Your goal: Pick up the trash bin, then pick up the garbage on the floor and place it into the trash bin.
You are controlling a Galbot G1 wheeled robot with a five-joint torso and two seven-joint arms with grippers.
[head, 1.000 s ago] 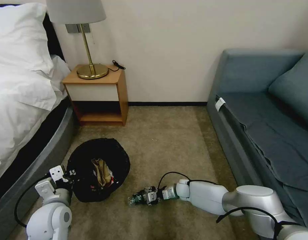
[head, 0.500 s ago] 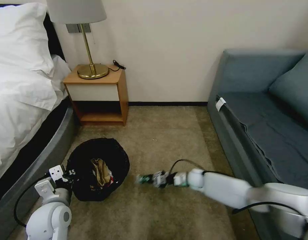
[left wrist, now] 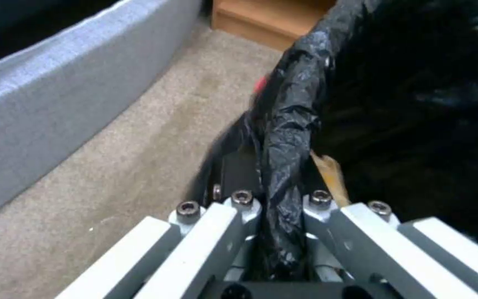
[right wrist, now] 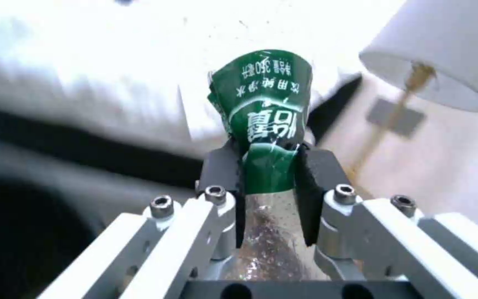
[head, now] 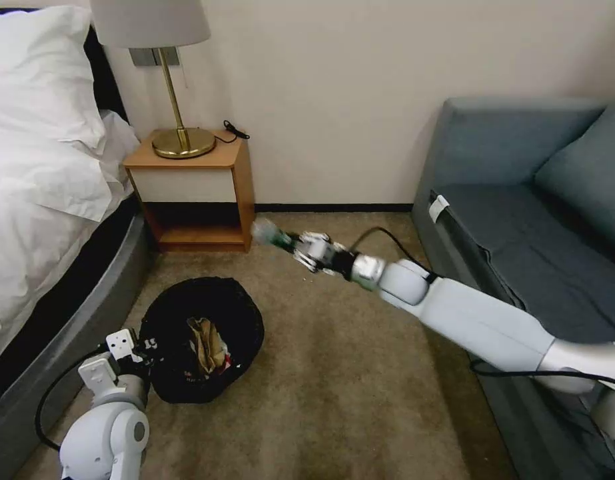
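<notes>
Jaws of the right gripper (head: 295, 244) are clamping a small clear plastic bottle with a green label (right wrist: 264, 124), holding it in the air above the beige carpet (head: 334, 373) near the wooden nightstand (head: 194, 190). Jaws of the left gripper (left wrist: 275, 207) are pinching the crinkled black bag rim of the round trash bin (head: 200, 337), which is held up off the carpet beside the bed (head: 34, 200) with crumpled tan paper (head: 206, 343) lying inside.

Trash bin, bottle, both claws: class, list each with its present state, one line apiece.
Trash bin: held up off the carpet, liner rim pinched, litter inside.
Bottle: held above the floor, crumpled.
Left claw: shut on the bin's black liner.
Right claw: shut on the bottle, raised beyond the bin.
</notes>
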